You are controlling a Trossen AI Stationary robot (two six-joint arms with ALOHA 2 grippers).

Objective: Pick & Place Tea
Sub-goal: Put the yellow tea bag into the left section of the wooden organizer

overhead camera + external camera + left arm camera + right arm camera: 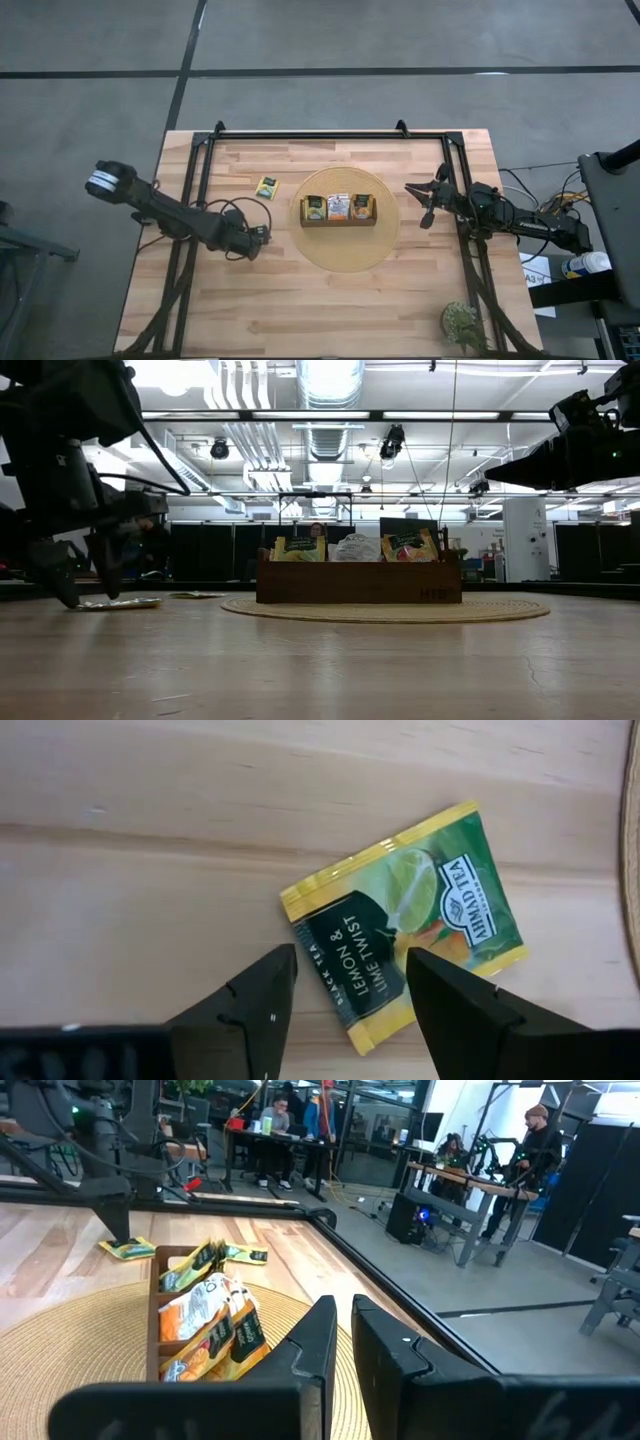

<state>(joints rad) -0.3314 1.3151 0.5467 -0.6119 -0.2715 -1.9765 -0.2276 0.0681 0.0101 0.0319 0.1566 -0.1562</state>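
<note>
A yellow-green tea packet point(400, 925) marked "Lemon & Lime Twist" lies flat on the wooden table, left of the round mat. My left gripper point(350, 960) is open and hovers low over the packet's dark end, one finger on each side; in the low view it point(88, 595) stands just over that packet point(120, 603). A second yellow-green packet point(266, 186) lies flat farther back. The brown wooden tray point(338, 222) on the mat holds more packets point(205, 1315) standing upright. My right gripper point(343, 1305) is shut and waits in the air right of the tray.
The tray sits in the middle of a round woven mat point(340, 258). A black metal frame point(330, 133) runs along the far edge and down both sides of the table. A small plant point(462, 322) stands at the near right corner. People sit at desks in the room behind.
</note>
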